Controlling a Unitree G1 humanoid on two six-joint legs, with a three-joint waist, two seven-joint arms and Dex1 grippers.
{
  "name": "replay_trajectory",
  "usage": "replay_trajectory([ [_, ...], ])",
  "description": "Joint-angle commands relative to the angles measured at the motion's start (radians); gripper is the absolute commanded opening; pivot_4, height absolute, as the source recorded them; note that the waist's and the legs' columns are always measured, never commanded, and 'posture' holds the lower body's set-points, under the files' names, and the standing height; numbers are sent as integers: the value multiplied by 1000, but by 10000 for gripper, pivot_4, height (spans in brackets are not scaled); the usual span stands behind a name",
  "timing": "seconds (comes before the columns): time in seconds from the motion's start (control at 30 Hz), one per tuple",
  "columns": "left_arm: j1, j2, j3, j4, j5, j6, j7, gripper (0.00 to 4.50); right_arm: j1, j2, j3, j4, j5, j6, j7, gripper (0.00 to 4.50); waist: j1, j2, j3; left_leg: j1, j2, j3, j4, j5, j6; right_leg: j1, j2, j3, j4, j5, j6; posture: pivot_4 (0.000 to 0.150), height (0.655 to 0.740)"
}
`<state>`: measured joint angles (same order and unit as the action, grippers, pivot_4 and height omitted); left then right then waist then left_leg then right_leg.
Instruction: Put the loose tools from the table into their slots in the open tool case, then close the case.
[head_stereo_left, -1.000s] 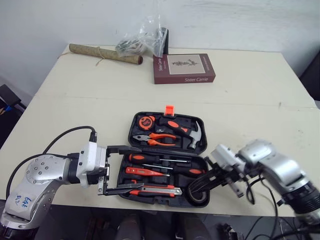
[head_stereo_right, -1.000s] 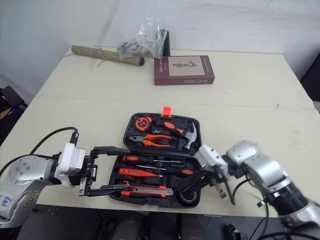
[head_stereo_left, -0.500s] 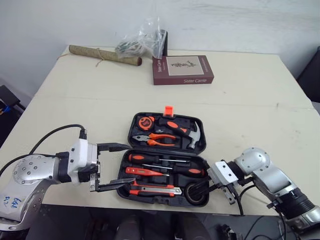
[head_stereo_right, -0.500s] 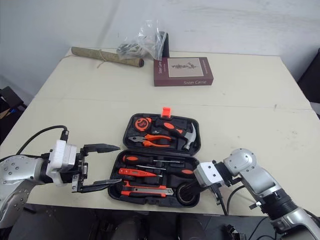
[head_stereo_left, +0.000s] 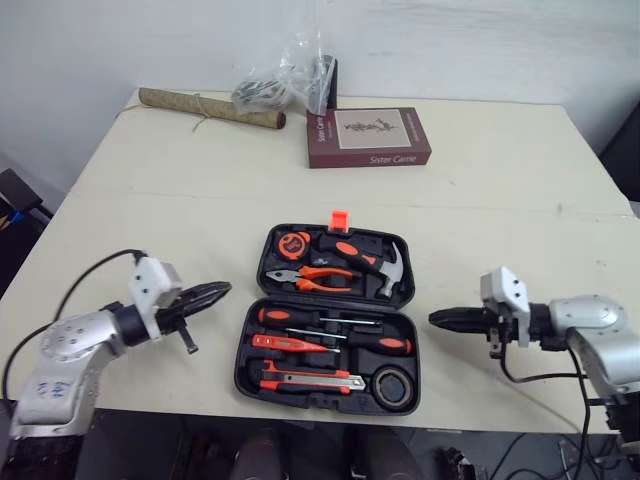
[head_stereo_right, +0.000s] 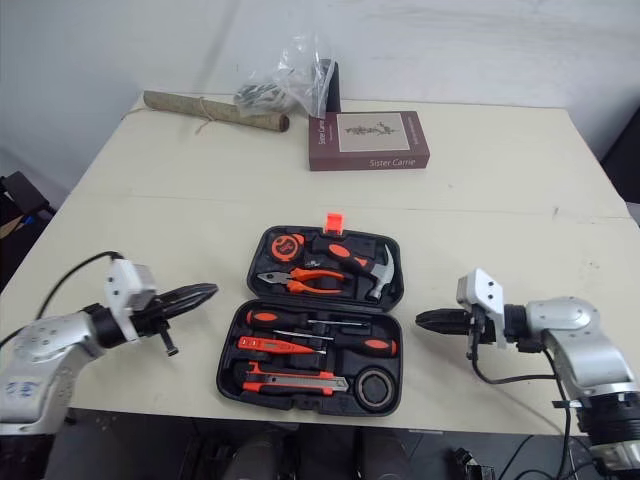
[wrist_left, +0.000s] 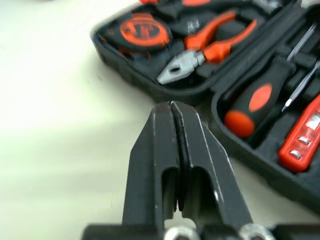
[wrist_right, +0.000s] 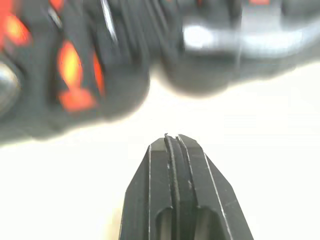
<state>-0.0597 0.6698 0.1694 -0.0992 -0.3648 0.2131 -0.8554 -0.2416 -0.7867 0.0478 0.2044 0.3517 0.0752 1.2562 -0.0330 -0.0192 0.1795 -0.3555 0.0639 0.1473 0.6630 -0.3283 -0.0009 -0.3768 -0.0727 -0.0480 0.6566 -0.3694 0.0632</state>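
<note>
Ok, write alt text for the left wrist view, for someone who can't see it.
The left gripper, fingers shut, points at the edge of the open tool case on a table. Inside lie pliers, a tape measure and an orange-and-black screwdriver.

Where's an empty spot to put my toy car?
The widest bare stretch of table runs between the book and the tool case. The far right corner past the book is free too. Crowded: the roll and plastic bag at the back, and beside the case, the left gripper and right gripper.
</note>
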Motion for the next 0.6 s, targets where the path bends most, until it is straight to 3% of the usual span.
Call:
replay_trajectory([
  [0.03, -35, -20, -37, 43, 38, -41, 4, 1045, -54, 36, 18, 35, -52, -43, -26, 0, -11, 0, 0, 1, 1, 0, 0, 1, -1, 0, 1, 0, 0, 0, 0, 1500, 7400],
  [0.3, -127, -58, -167, 124, 132, -37, 6, 1045, -108, 108, 63, 12, -60, 24, -14, 0, -9, 0, 0, 1, 2, 0, -1, 2, -3, 0, 2, 0, 2, 0, 0, 1500, 7400],
  [0.6, -264, -112, -201, 244, 169, -42, 25, 1045, -219, 133, 48, 110, -106, 26, -57, 0, 3, 0, 0, 2, 2, 0, 1, 2, -3, 0, 1, 0, 4, 0, 0, 1500, 7400],
])
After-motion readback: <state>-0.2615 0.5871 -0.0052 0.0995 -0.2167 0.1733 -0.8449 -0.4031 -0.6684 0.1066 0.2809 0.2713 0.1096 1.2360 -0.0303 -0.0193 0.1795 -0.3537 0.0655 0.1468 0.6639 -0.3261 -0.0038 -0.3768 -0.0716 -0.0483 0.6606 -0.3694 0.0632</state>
